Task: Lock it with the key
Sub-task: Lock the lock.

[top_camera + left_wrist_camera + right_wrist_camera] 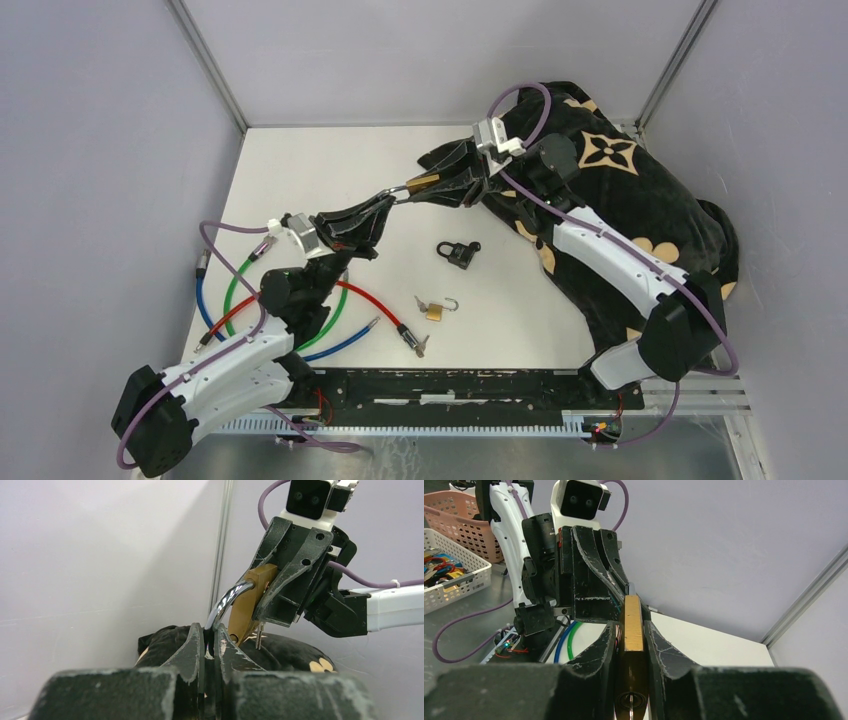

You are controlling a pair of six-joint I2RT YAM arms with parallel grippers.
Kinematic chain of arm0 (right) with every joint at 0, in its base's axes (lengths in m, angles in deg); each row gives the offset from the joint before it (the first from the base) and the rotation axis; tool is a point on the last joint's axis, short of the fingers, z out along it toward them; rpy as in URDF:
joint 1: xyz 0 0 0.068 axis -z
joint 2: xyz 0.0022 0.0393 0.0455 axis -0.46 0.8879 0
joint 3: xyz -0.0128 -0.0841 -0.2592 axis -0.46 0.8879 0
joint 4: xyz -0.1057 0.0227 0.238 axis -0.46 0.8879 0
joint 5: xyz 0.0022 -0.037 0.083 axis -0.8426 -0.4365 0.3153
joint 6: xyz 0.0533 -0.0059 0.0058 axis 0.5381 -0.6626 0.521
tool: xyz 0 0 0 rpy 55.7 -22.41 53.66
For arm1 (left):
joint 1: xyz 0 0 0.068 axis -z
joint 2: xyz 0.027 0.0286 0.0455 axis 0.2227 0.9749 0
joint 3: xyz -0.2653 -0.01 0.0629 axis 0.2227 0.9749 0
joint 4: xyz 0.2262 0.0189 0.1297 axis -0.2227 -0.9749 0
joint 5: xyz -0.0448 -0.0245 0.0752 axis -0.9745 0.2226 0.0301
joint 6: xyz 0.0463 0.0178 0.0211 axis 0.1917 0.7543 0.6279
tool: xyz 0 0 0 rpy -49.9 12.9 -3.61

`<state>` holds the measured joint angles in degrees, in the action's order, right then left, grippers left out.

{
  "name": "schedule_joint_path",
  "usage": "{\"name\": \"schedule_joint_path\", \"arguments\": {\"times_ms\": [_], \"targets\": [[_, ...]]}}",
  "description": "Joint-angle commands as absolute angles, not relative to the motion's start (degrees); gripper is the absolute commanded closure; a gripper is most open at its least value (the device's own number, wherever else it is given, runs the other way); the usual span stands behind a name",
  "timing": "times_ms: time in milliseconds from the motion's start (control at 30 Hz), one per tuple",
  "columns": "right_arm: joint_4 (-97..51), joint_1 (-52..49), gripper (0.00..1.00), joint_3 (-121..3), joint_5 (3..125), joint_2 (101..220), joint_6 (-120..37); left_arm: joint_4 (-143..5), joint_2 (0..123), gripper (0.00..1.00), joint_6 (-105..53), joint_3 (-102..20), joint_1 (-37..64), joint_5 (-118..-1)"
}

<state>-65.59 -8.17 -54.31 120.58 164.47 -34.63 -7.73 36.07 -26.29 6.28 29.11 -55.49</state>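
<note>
A brass padlock (pixel 422 183) hangs in the air between both arms at the back middle of the table. My right gripper (pixel 440 185) is shut on its body (pixel 633 615), one finger on each flat side. My left gripper (pixel 386 200) is shut on the chrome shackle (pixel 227 600), which curves up out of its fingertips (pixel 195 640) into the brass body (pixel 250 605). A key (pixel 259 635) sticks out of the keyhole at the body's lower end, and its thin edge also shows in the right wrist view (pixel 630 707).
On the white table (pixel 300 170) lie a black padlock (pixel 457 252), a small brass padlock (pixel 437 311) with its shackle open, a loose key (pixel 415 340), and red, green and blue cable locks (pixel 335 310) by the left arm. A black patterned cushion (pixel 620 190) fills the right side.
</note>
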Motion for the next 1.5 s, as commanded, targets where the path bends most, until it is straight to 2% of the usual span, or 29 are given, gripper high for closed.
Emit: {"name": "schedule_joint_path", "arguments": {"times_ms": [0,267,400,833,1000,1133,1167,1233,1267,1367,1467], "targets": [[-56.98,-19.05,1.00,-54.58,113.92,173.80,-39.03,-19.49,42.16,0.98,-33.20,1.80,39.75,-92.12],[-59.28,-19.18,1.00,-54.34,115.77,176.50,-37.24,-19.14,41.64,0.98,-30.44,1.65,40.39,-93.33],[-54.27,-18.55,1.00,-54.18,116.38,174.73,-41.49,-20.46,40.26,0.98,-27.74,1.71,40.37,-93.99],[-55.49,-17.74,1.00,-51.33,115.05,170.60,-40.64,-20.84,38.50,0.98,-25.49,2.94,40.39,-91.96],[-54.82,-15.24,1.00,-46.47,113.64,166.46,-41.52,-20.70,35.51,0.98,-22.43,4.80,39.95,-87.65],[-51.25,-13.05,0.99,-42.90,114.43,163.29,-44.10,-18.61,32.50,0.98,-19.96,7.84,38.89,-78.53],[-49.43,-12.80,0.94,-42.54,114.93,162.77,-45.77,-17.90,31.64,0.98,-18.80,8.64,38.69,-76.07],[-43.06,-12.39,0.71,-42.56,115.86,161.89,-50.94,-17.31,30.65,0.98,-17.43,9.72,37.93,-73.37],[-40.39,-12.27,0.66,-42.71,116.31,161.46,-53.12,-17.52,30.18,0.98,-17.28,10.08,37.31,-73.48],[-35.17,-11.81,0.57,-42.29,116.33,159.59,-58.05,-19.18,29.04,0.98,-17.59,10.79,36.18,-74.70],[-34.05,-10.89,0.53,-40.66,114.86,157.42,-59.88,-19.91,28.09,0.98,-18.68,11.72,34.93,-74.22]]}}
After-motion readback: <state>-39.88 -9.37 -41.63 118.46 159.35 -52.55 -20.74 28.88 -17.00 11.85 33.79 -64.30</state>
